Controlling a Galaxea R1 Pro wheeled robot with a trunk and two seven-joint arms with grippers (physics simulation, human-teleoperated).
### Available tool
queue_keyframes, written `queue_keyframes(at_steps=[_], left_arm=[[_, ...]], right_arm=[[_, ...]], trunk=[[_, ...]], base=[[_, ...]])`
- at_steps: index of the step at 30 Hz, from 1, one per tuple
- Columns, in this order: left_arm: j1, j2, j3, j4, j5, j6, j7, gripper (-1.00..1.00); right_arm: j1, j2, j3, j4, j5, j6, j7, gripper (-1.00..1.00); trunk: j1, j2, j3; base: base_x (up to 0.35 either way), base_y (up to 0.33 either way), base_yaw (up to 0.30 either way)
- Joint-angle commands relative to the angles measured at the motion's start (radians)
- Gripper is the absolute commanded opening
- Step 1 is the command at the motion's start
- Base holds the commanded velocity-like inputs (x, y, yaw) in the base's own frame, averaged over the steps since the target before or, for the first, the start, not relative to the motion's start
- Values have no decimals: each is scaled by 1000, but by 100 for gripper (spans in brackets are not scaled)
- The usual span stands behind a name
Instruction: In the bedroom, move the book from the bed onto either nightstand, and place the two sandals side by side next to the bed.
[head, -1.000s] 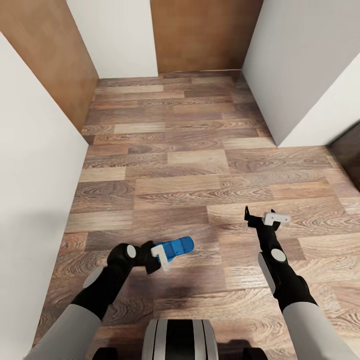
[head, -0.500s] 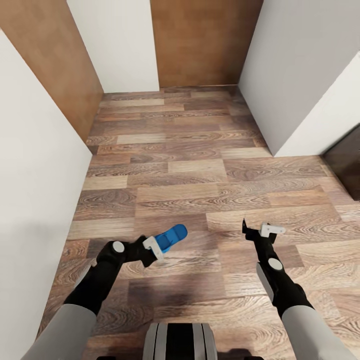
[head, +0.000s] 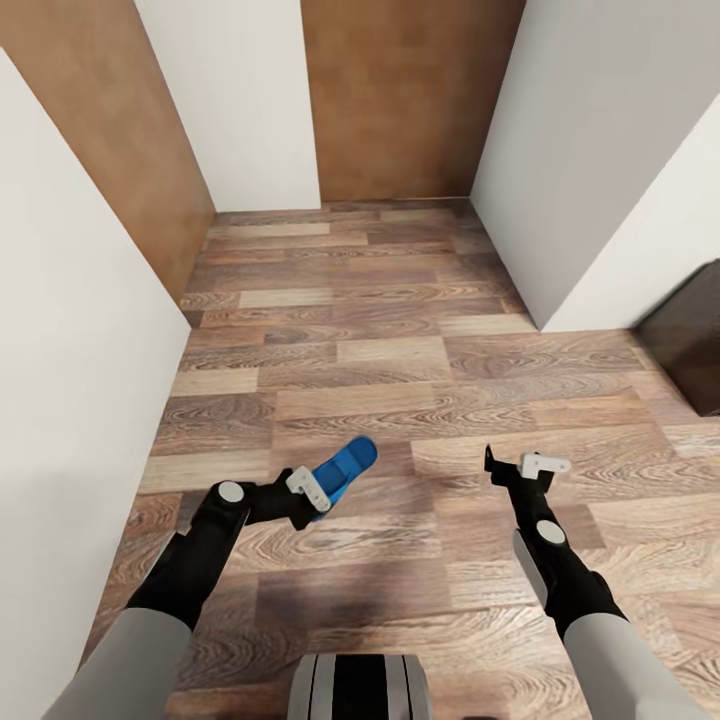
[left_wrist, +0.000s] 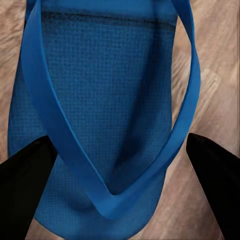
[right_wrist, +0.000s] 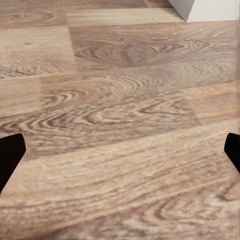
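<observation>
One bright blue sandal (head: 346, 464) hangs above the wood-plank floor (head: 380, 330), held by its toe end in my left gripper (head: 312, 489). In the left wrist view the sandal (left_wrist: 105, 100) spans the space between the two dark fingers (left_wrist: 22, 187), straps facing the camera. My right gripper (head: 518, 463) hovers over bare floor, open and holding nothing; its wrist view has a wide gap between the fingertips (right_wrist: 10, 155). The book, the bed and the other sandal are out of view.
White walls (head: 70, 350) close in on the left and at the right (head: 590, 150). Brown wooden doors stand at the far end (head: 395, 100) and far left (head: 90, 130). A dark brown piece of furniture (head: 690, 340) juts in at the right edge.
The whole view has shifted, so the far doors sit lower and the dark furniture shows more at the right. My left gripper, still holding the sandal, has swung it to point further away.
</observation>
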Motion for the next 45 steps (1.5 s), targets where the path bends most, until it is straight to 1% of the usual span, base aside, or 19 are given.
queue_keyframes(at_steps=[1, 5, 6, 8, 10, 11, 14, 20, 45], left_arm=[[0, -1, 0, -1, -1, 8, -4, -100], [17, -6, 0, 1, 3, 8, -4, -100], [20, -6, 0, 2, 9, 8, -4, -100], [22, -6, 0, 6, 30, 8, -4, -100], [23, -4, 7, 13, 75, 8, -4, -100], [23, -4, 12, 15, 86, 8, -4, -100], [23, -4, 18, 16, 101, 8, -4, -100], [23, -5, 20, 17, 106, 8, -4, -100], [23, -5, 20, 17, 107, 8, -4, -100]], right_arm=[[0, -1, -1, 0, 0, -3, -3, 100], [1, -1, -3, 2, -2, -3, -3, 100], [1, -1, -4, 3, -2, -3, -3, 100], [1, -1, -4, 2, -2, -3, -3, 100], [2, -1, -3, 2, -2, -3, -3, 100], [2, -1, -2, 2, -2, -3, -3, 100], [2, -1, -2, 3, -2, -3, -3, 100], [2, -1, -2, 2, -2, -3, -3, 100], [2, -1, -2, 3, -2, -3, -3, 100]], trunk=[[-1, 0, 3], [-2, 1, 19], [-3, 1, 23], [-4, 2, 30], [-5, 2, 38], [-5, 2, 42], [-6, 3, 54], [-9, 4, 77], [-20, 10, 174]], base=[[0, 0, 0], [0, 0, 0], [0, 0, 0], [0, 0, 0], [0, 0, 0], [0, 0, 0], [0, 0, 0], [0, 0, 0], [0, 0, 0]])
